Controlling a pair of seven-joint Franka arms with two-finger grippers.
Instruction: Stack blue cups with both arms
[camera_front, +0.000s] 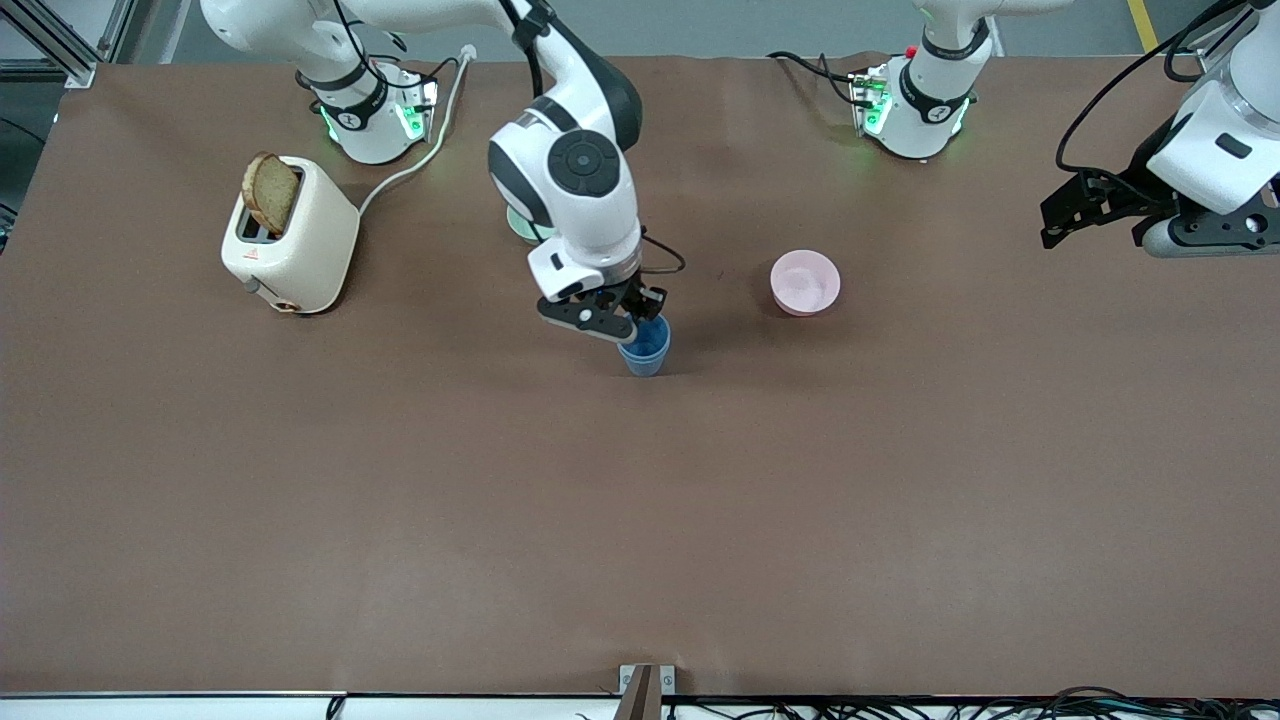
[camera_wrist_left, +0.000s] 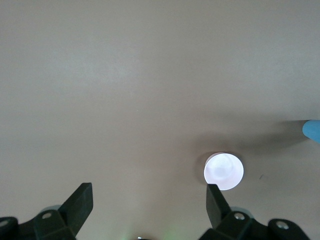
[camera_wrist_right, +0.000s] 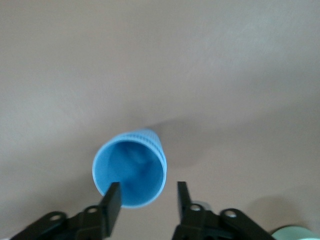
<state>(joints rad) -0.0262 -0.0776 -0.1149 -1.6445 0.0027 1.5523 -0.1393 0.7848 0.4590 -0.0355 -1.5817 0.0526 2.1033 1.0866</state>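
Note:
One blue cup (camera_front: 646, 348) stands upright near the table's middle; a second one does not show apart from it. My right gripper (camera_front: 632, 318) is open right over its mouth. In the right wrist view the cup (camera_wrist_right: 129, 167) sits at the gripper (camera_wrist_right: 147, 197), with one finger over the cup's opening and the other outside its rim. My left gripper (camera_front: 1062, 215) is open and empty, held high over the left arm's end of the table, where that arm waits. The left wrist view shows the left gripper (camera_wrist_left: 150, 192) open, with a sliver of the cup (camera_wrist_left: 312, 131) at the edge.
A pink bowl (camera_front: 805, 282) sits beside the cup toward the left arm's end; it also shows in the left wrist view (camera_wrist_left: 224, 171). The right arm hides most of a pale green bowl (camera_front: 520, 226). A cream toaster (camera_front: 300, 250) with a bread slice (camera_front: 270, 192) stands toward the right arm's end.

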